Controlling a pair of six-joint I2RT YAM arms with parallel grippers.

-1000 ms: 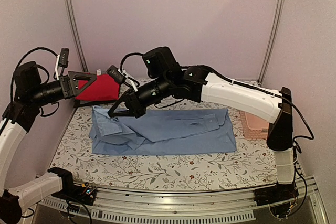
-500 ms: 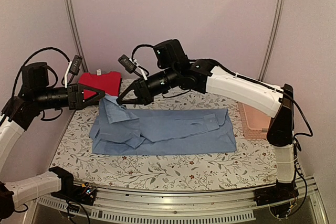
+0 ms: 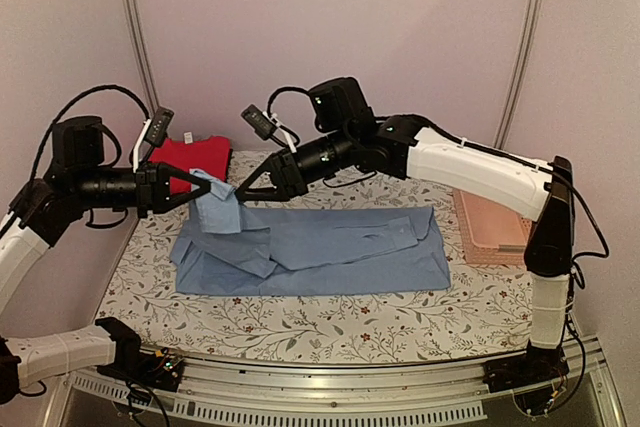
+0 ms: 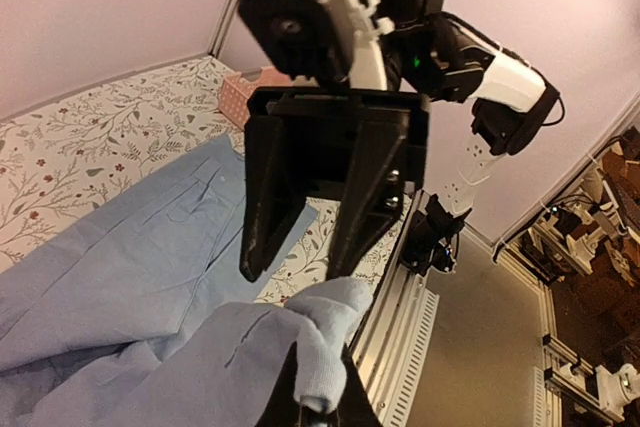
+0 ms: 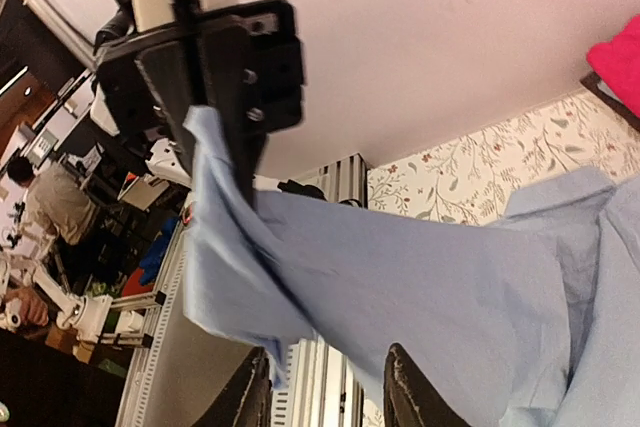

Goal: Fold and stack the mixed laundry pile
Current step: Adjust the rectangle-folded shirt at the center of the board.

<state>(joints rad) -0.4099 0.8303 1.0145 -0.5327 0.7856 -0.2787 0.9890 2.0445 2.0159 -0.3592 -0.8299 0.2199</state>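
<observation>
The light blue shirt lies spread across the floral tablecloth, its left corner lifted off the table. My left gripper is shut on that corner; in the left wrist view the blue cloth is bunched between its jaws. My right gripper faces it just to the right, jaws open, fingers apart with the cloth hanging just left of their tips. The red garment rests at the back left corner.
A pink slatted basket stands at the table's right edge. The tablecloth shows bare in front of the shirt. Metal frame posts rise at both back corners, and the slotted rail runs along the near edge.
The left gripper has moved in and shut on the shirt corner that the right gripper was holding up. The right gripper has opened and let it go.
</observation>
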